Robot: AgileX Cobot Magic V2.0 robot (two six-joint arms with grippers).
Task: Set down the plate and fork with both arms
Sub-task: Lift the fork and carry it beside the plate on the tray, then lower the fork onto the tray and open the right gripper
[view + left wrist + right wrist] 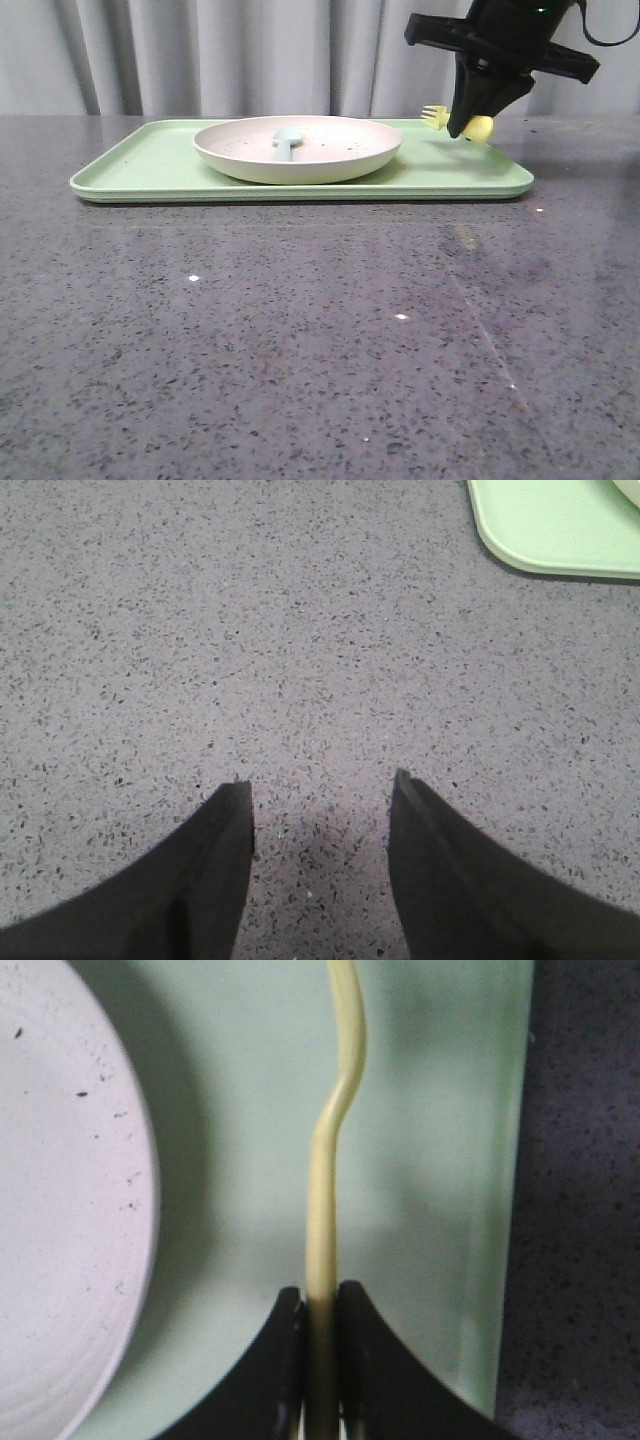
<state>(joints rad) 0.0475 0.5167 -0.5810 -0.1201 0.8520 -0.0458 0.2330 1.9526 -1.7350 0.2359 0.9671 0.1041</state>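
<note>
Yellow plastic, the fork (335, 1150) is pinched by its handle between the right hand's (320, 1305) two black fingers, held edge-on and level above the green tray (150, 170), likely so it can be laid flat. It sits over the bare strip of tray just beside the plate (300, 150), which already rests there with a pale blue utensil (287, 140) in it. Off the tray's corner, the left hand (320, 790) hangs released over the speckled desk (200, 630), grasping nothing.

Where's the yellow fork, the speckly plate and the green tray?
fork (322, 1190), right wrist view, on its handle.
plate (300, 165), front view, on its outer side wall.
tray (140, 165), front view, on its bare left part.
</note>
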